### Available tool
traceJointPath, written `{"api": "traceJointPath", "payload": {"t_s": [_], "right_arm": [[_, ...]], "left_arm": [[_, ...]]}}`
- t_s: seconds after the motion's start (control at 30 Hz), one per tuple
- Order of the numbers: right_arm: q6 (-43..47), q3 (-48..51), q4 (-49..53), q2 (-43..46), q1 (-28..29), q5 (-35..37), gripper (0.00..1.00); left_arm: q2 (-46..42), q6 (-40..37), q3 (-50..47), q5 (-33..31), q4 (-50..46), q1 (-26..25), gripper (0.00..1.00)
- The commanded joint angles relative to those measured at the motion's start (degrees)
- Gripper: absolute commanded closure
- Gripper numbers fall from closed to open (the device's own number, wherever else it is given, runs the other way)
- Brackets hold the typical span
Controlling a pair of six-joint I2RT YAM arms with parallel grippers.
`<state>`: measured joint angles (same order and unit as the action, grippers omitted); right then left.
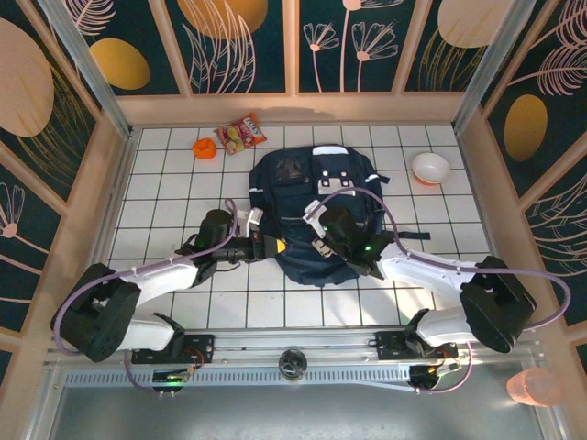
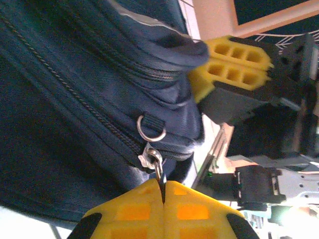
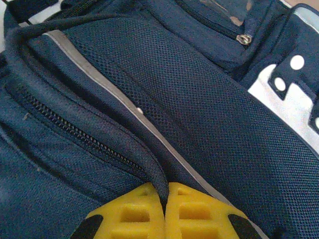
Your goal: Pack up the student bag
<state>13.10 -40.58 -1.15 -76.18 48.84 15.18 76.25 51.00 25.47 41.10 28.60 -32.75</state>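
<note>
The student bag [image 1: 303, 183], dark navy with thin light stripes, lies flat in the middle of the white tiled table. At the bag's near left corner, my left gripper [image 1: 271, 246] is shut on the metal zipper pull [image 2: 160, 170], its yellow fingertips [image 2: 144, 209] pressed together just below the slider and a small ring [image 2: 149, 130]. My right gripper [image 3: 165, 193] is shut on a rolled fabric edge of the student bag [image 3: 209, 114] beside a zipper line [image 3: 75, 130]. Its yellow fingers [image 2: 234, 64] also appear at the bag's edge in the left wrist view.
A red snack packet [image 1: 240, 134] and a small orange object [image 1: 204, 148] lie at the back left. A white bowl [image 1: 430, 168] sits at the back right. A pink cup [image 1: 534, 387] stands off the table at the near right. Wooden walls enclose the table.
</note>
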Motion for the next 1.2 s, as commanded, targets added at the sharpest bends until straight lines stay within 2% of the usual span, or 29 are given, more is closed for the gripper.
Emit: {"api": "traceJointPath", "payload": {"t_s": [0.0, 0.1, 0.27, 0.4, 0.43, 0.53, 0.6, 0.73, 0.8, 0.83, 0.87, 0.93, 0.97, 1.17], "right_arm": [[-1.59, -2.84, -8.02, -1.20, -1.13, 3.04, 1.00], [-1.51, -2.54, -8.26, -0.67, -1.78, 2.47, 1.00], [2.29, -1.11, -8.23, 3.85, -4.99, -2.56, 1.00], [-0.77, -6.28, 0.55, 6.26, -11.08, -13.87, 1.00], [-2.21, -7.47, 2.49, 6.51, -12.09, -15.93, 0.96], [-9.59, -9.46, 8.48, 8.25, -12.62, -16.66, 0.69], [-16.44, -10.78, 13.01, 9.92, -12.63, -17.00, 0.60], [-30.01, -10.50, 21.31, 15.74, -12.71, -20.19, 0.52], [-37.53, -7.91, 21.59, 19.53, -12.67, -23.43, 0.51], [-41.04, -6.13, 21.12, 21.57, -12.64, -25.46, 0.51], [-43.45, -4.80, 20.56, 23.21, -12.66, -26.76, 0.51], [-49.72, -1.97, 19.65, 26.76, -12.69, -27.26, 0.51], [-52.28, -0.65, 19.54, 28.06, -12.66, -26.90, 0.51], [-57.32, 4.32, 19.52, 31.62, -12.75, -27.28, 0.51]], "left_arm": [[-3.77, 3.17, -0.75, 7.06, 7.36, -4.00, 1.00], [-4.10, 4.81, -1.08, 5.52, 11.54, -5.23, 1.00], [-2.42, 6.00, 0.03, 2.00, 15.26, -6.92, 1.00], [0.11, 7.46, 2.03, -1.17, 19.63, -9.65, 1.00], [0.79, 7.53, 2.98, -1.26, 20.03, -10.05, 1.00], [2.76, 7.77, 5.55, -2.08, 20.49, -10.97, 1.00], [3.84, 8.87, 6.14, -1.82, 21.63, -11.19, 1.00], [4.74, 10.02, 6.98, -2.12, 20.53, -11.25, 0.96], [5.39, 9.10, 7.83, -1.89, 18.42, -11.20, 0.94], [5.72, 8.34, 8.07, -1.52, 17.87, -11.23, 0.89], [5.82, 7.05, 8.25, -0.87, 17.64, -11.27, 0.80], [4.48, 1.47, 8.71, 1.89, 16.23, -11.17, 0.56], [3.18, -4.27, 9.54, 2.19, 12.62, -11.19, 0.50], [-8.30, -43.25, 12.36, -3.66, -14.85, -11.06, 0.35]]}}
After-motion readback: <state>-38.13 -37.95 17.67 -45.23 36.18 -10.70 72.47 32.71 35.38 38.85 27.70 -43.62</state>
